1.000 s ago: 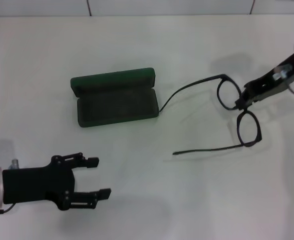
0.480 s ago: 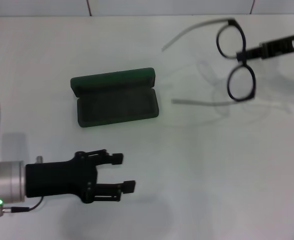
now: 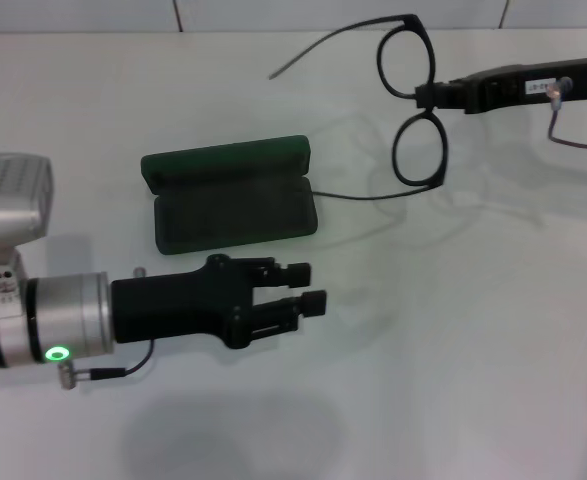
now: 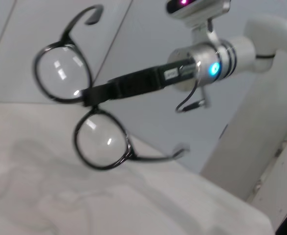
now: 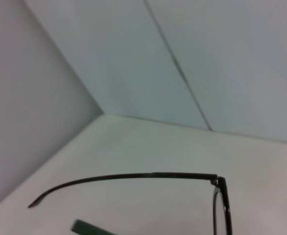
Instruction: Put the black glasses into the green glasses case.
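Black-framed and thin, the black glasses [image 3: 413,105] hang in the air at the far right, pinched at the bridge by the right hand [image 3: 435,95], its fingers clamped on the frame, with both temple arms spread open toward the left. A second ago they lay on the tabletop [image 3: 453,350] with the right hand at the bridge; half a second ago they were already lifted, and now they have travelled left, closer to the green glasses case [image 3: 230,194]. That case lies open, lid back, left of centre, lining empty, so the pickup looks done and the carry to the case is under way. Meanwhile the left hand [image 3: 308,288] has come forward from the near left edge and now sits just near of the case, fingers slightly apart and holding nothing

From the left wrist view the black glasses [image 4: 82,110] show both clear lenses and the right hand [image 4: 92,94] gripping between them, off the tabletop. The right wrist view offers only one temple arm and a sliver of the green glasses case [image 5: 92,228]
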Robot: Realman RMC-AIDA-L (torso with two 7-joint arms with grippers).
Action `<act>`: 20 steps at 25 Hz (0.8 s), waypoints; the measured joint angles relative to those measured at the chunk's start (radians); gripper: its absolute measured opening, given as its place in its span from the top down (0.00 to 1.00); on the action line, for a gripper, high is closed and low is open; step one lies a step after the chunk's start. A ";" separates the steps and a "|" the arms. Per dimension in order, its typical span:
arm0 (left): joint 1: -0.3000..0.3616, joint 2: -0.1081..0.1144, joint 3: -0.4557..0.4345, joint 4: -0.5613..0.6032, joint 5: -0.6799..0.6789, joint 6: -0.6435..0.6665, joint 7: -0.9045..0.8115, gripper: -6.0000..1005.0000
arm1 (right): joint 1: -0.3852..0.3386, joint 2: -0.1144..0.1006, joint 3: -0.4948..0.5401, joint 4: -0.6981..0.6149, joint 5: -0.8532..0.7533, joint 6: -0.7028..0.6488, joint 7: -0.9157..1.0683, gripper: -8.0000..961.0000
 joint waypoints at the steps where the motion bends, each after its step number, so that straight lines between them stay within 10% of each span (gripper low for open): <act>1: -0.014 0.000 -0.001 -0.019 -0.007 0.000 0.001 0.39 | -0.004 0.006 0.000 0.005 0.017 0.003 -0.027 0.95; 8: -0.049 -0.001 0.002 -0.088 -0.107 0.005 0.004 0.71 | -0.016 0.012 -0.005 0.151 0.236 0.003 -0.211 0.95; 20: -0.082 -0.003 0.014 -0.092 -0.114 0.016 0.006 0.98 | 0.006 0.021 -0.075 0.239 0.296 -0.023 -0.259 0.95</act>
